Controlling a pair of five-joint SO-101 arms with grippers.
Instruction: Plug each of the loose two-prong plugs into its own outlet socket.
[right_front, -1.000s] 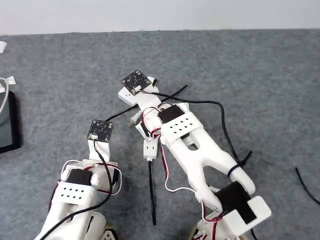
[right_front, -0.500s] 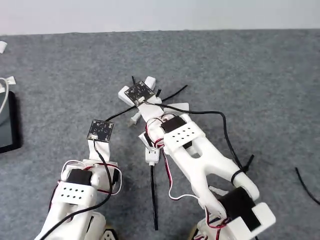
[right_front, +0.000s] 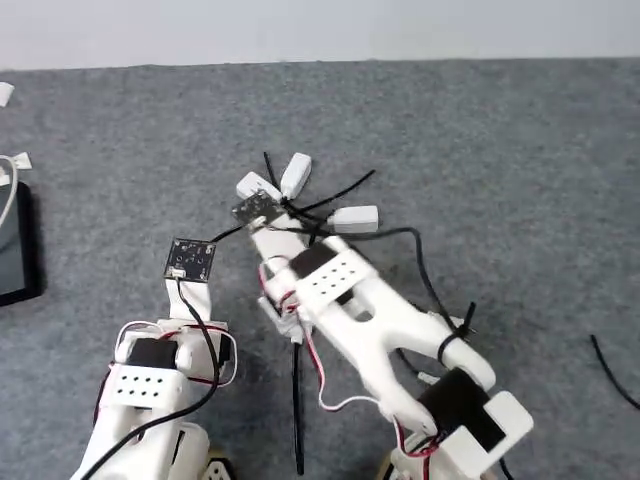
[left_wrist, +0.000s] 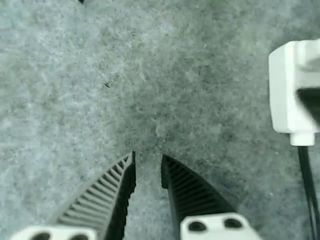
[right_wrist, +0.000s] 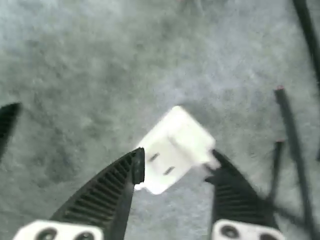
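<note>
In the high view the tips of the right gripper (right_wrist: 175, 159) are covered by the gripper's own white body (right_front: 255, 208); from the right wrist view its ribbed fingers (right_wrist: 120, 190) are seen spread wide to either side of a slotted block (right_wrist: 172, 145), and whether the pads actually press on it cannot be told, one corner of the block being smeared. The slotted block (right_front: 257, 186) is a small white box with two short dark slots in one face; it is found on the grey carpet (right_front: 520, 150) under the right gripper, its long axis laid roughly near to far. Well beyond it, toward the far side, a second white piece (right_front: 296, 175) is laid with its long axis roughly near to far, and a third white piece (right_front: 353, 217) lies left to right a little nearer, among black cords; prongs cannot be made out on either. The same block (left_wrist: 294, 90) is cut off at the edge of the left wrist view, a black cord (right_front: 297, 410) being led from it toward the near edge. The left gripper (left_wrist: 148, 160) is held over bare carpet, its tips a narrow gap apart and nothing between them.
</note>
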